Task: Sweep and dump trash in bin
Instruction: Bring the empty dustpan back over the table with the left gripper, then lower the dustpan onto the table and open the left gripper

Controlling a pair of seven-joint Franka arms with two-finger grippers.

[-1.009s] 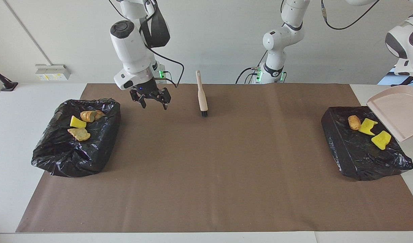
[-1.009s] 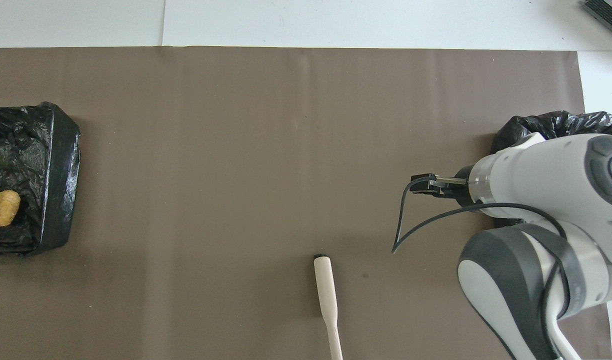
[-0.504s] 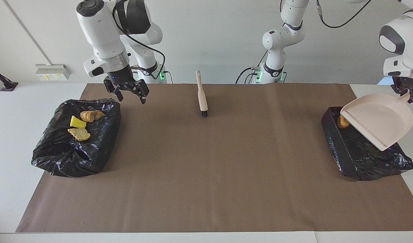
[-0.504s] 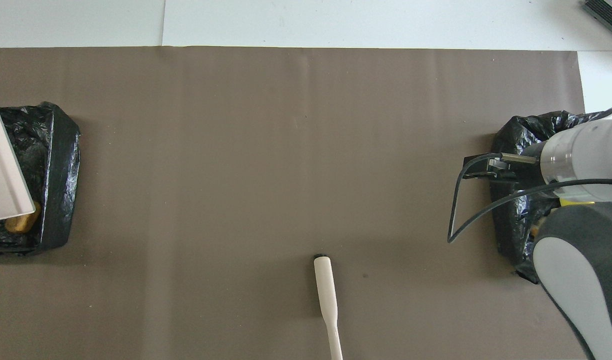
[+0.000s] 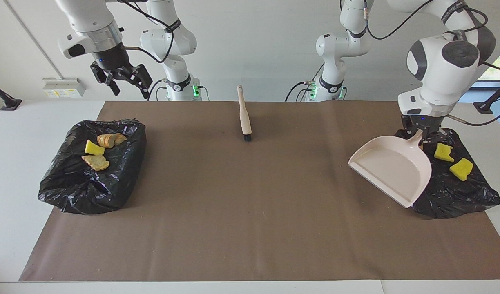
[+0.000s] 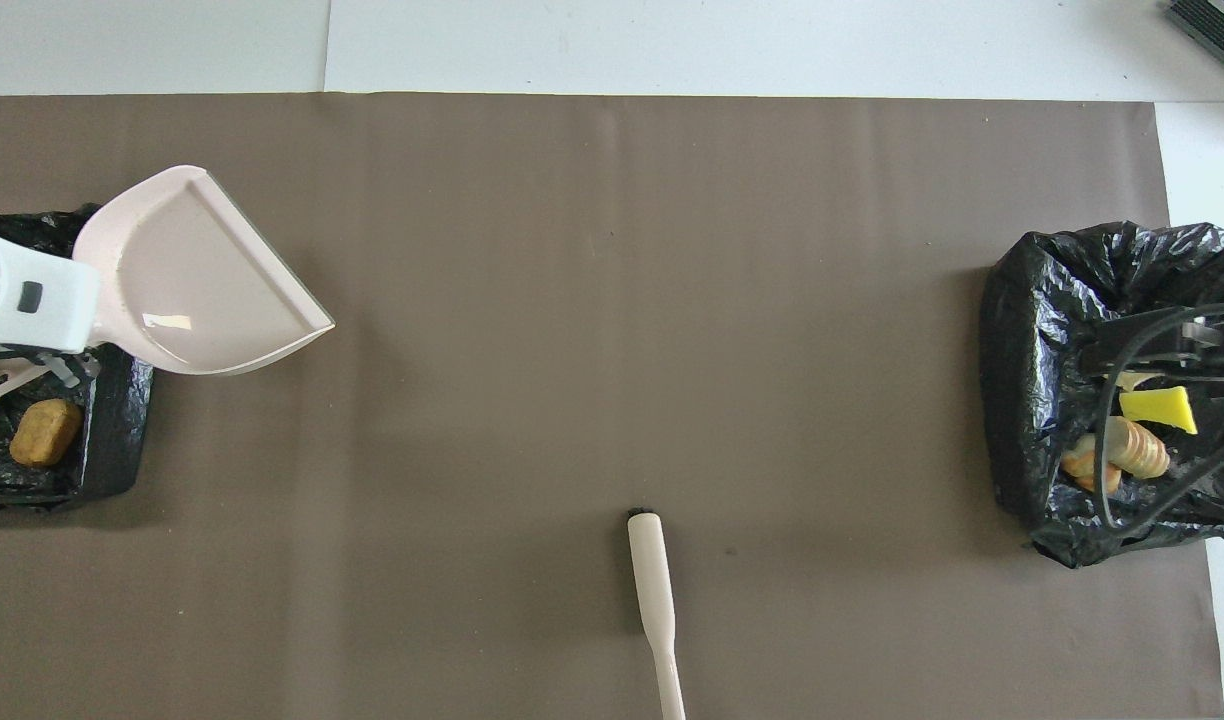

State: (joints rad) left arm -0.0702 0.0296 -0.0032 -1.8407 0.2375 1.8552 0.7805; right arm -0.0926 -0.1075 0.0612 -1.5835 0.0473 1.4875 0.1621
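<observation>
My left gripper is shut on the handle of the pale pink dustpan, which hangs empty and tilted over the mat edge of a black-lined bin. In that bin lie yellow foam wedges of trash and a brown nugget. High over the second black-lined bin, at the right arm's end, my right gripper hangs open and empty. That bin holds a yellow wedge and tan chunks.
The beige-handled brush lies on the brown mat midway between the arms, close to the robots, black bristles pointing away from them. White tabletop borders the mat at both ends.
My left arm swung the dustpan from over its bin toward the table's middle and lowered it. My right gripper rose and moved from over the mat to above its bin.
</observation>
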